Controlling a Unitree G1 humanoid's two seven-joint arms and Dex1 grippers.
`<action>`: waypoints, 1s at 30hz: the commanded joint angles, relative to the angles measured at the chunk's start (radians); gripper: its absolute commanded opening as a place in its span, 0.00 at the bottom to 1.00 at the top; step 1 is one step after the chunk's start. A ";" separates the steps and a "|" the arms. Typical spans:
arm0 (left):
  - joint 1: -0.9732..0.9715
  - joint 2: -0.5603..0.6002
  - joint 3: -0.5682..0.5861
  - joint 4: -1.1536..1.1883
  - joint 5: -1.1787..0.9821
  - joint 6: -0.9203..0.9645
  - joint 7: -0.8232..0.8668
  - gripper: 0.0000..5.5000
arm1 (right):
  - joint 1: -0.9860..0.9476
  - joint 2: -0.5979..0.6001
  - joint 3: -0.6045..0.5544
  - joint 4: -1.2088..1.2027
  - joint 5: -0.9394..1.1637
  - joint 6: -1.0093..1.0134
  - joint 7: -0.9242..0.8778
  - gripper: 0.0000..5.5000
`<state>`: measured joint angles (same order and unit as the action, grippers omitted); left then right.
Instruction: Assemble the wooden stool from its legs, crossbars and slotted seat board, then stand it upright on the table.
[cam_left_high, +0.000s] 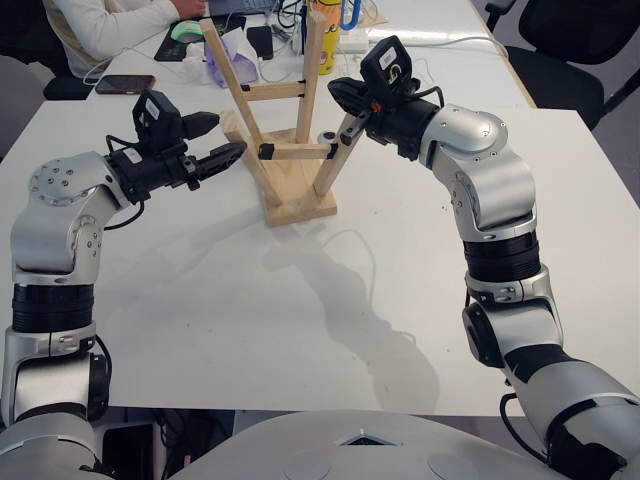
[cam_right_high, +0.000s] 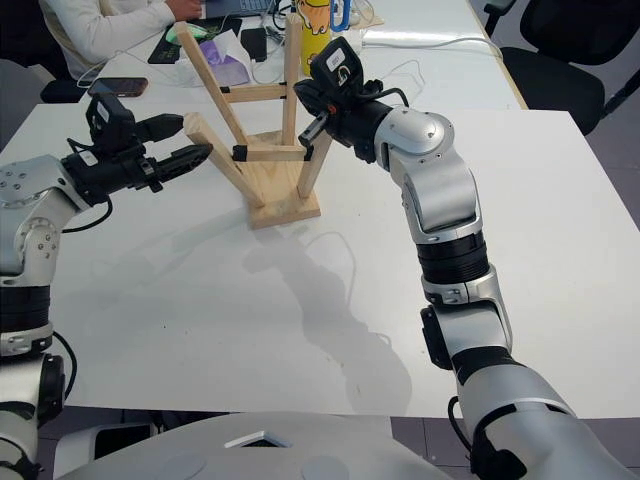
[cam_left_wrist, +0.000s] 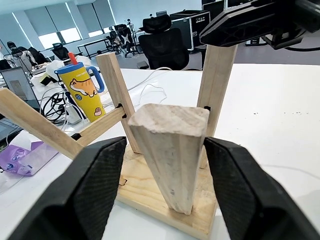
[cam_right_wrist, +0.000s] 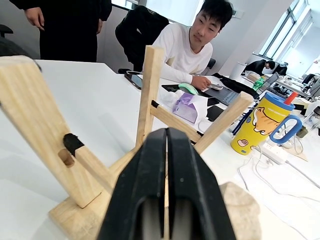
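The wooden stool stands upside down at the back middle of the white table, seat board down and its legs and crossbars pointing up. My left gripper is open, with one finger on each side of the tip of the short front-left leg and not touching it. At the top of the right leg, my right gripper is shut, its fingers pressed together just over the leg's end.
A yellow mug stands behind the stool among cables. A phone and a purple packet lie at the back left, where a person sits at the table's far edge. Bare table stretches in front of the stool.
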<state>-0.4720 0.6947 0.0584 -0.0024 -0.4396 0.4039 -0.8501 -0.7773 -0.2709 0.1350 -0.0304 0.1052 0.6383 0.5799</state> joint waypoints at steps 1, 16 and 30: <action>-0.041 -0.018 -0.019 0.059 0.030 -0.019 -0.021 0.52 | 0.002 0.006 0.011 -0.018 0.011 0.017 -0.006 0.00; -0.011 -0.029 -0.030 -0.034 -0.025 0.057 -0.099 0.40 | -0.098 -0.146 0.148 0.052 0.008 -0.119 0.333 0.00; 0.029 -0.041 -0.065 -0.160 -0.004 0.104 -0.042 0.40 | -0.632 -0.225 0.295 0.458 -0.057 -0.312 0.910 0.28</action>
<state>-0.4587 0.6584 0.0044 -0.1439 -0.4595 0.5031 -0.8995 -1.4318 -0.5168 0.3565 0.3895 0.0932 0.3523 1.4423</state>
